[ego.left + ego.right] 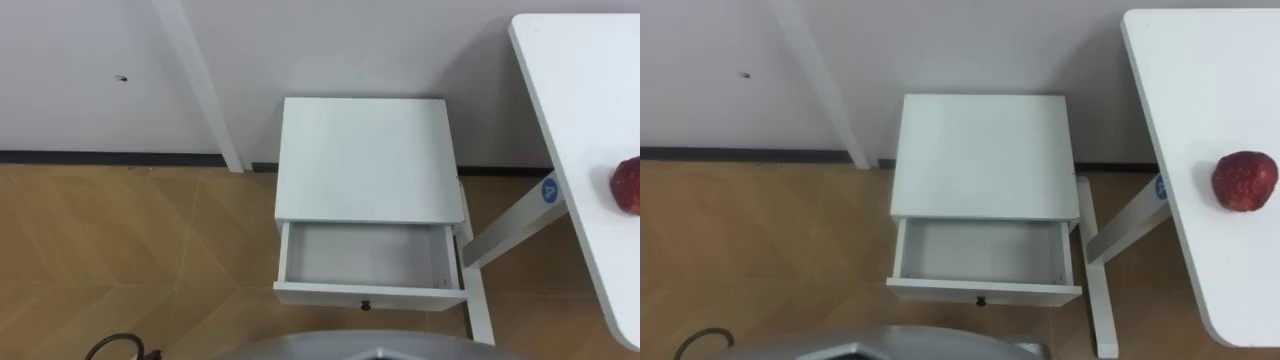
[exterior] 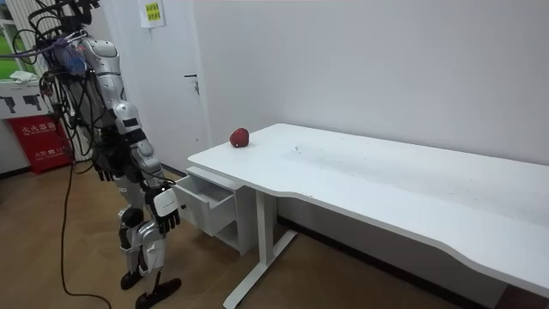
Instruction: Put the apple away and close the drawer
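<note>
A white table (image 1: 1210, 80) stood against a pale wall (image 1: 970, 40), its leg (image 1: 1120, 225) slanting down to the wooden floor (image 1: 760, 230). A dark skirting strip (image 1: 730, 153) edged the wall. A red box (image 2: 39, 146) stood further off.

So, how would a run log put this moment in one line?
apple: on table | drawer: open, empty | robot: standing before drawer | right hand: lowered, empty

No marking can be read with certainty. Round blue sticker (image 1: 548, 191) on the table leg (image 1: 500, 235) — white symbol, indistinct. Yellow-green notice (image 2: 153, 13) high on the wall (image 2: 360, 60): print too small. Red board (image 2: 41, 142) at the room view's left edge — white characters, illegible.
</note>
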Motion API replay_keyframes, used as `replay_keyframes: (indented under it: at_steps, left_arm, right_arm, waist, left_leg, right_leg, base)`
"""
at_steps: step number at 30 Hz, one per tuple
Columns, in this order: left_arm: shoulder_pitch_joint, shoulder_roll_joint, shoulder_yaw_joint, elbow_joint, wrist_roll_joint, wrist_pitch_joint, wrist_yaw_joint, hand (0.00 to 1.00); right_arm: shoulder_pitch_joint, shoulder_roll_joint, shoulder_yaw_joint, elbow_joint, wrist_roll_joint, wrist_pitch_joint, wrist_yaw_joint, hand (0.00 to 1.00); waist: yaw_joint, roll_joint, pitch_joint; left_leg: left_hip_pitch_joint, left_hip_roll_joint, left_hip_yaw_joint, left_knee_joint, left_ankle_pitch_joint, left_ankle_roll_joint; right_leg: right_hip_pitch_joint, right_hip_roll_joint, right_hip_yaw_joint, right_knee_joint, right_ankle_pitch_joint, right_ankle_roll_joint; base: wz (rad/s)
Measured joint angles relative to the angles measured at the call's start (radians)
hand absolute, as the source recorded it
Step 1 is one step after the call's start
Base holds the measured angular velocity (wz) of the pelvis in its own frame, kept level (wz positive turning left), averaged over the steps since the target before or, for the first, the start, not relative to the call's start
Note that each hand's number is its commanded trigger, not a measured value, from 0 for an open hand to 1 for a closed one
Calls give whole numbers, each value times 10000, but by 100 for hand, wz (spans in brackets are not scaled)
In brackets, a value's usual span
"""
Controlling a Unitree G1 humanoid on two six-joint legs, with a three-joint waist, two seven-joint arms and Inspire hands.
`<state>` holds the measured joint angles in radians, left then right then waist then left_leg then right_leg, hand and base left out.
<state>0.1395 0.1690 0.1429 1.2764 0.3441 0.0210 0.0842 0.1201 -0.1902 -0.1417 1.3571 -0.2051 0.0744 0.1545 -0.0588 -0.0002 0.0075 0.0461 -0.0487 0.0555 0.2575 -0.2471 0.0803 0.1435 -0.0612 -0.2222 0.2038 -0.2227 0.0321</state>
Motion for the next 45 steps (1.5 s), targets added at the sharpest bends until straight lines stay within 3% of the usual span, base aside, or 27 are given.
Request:
replay_keyframes:
  at_steps: [8,13,19,24,29,34,39,45]
  left_arm:
    - [1,0,-83,-6,-8,9,-7,0]
    - [57,0,-215,-4,3,-19,172,0]
    - [122,4,70,-1,-3,-159,668,0]
    - [505,32,1021,-17,-8,-379,973,0]
    - [739,94,1101,-6,-136,-513,1234,0]
    - [718,149,1059,-151,-439,-695,1509,0]
    - [894,211,762,-598,-609,-1174,1524,0]
    - [1344,270,700,-828,-576,-1393,1516,0]
  right_arm:
    - [-6,1,15,-8,133,16,-136,0]
    - [54,-19,-65,-27,1359,-11,-872,0]
    - [190,10,-1607,-56,4896,-630,-2034,0]
    - [499,87,-3768,-425,8377,-1121,-2904,0]
    - [651,62,-4717,-849,10161,-1316,-3971,0]
    - [489,-3,-4921,-2100,10913,-1821,-5238,0]
    - [426,-7,-4903,-3566,11881,-2316,-6405,0]
    - [481,-47,-4892,-5055,11768,-3116,-8098,0]
  waist:
    - [41,-12,1]
    - [42,-4,0]
    - [-46,-41,-6]
    - [-572,-142,-23]
    - [-769,-155,-67]
    - [-825,-177,-96]
    - [-771,-289,-145]
    - [-726,-305,-143]
  left_leg:
    - [1,1,8,-32,0,0]
    - [7,13,92,-42,1,0]
    - [118,17,234,-133,2,1]
    - [327,8,250,-279,-1,-3]
    - [277,47,466,-327,-2,-5]
    - [214,64,764,-317,4,7]
    - [262,74,808,-316,9,16]
    - [157,68,810,-356,11,16]
  right_leg:
    - [-18,1,23,4,0,0]
    - [-28,-4,4,3,-1,0]
    - [-4,16,261,-13,-1,0]
    - [123,27,272,-176,0,1]
    - [-47,42,444,3,-2,1]
    - [-316,31,719,198,-3,4]
    - [-305,35,726,203,-1,6]
    - [-480,37,737,192,-1,7]
  base:
    - [0]
    - [-1]
    - [-6]
    - [-2]
    - [-11]
    - [-21]
    - [-3]
    - [0]
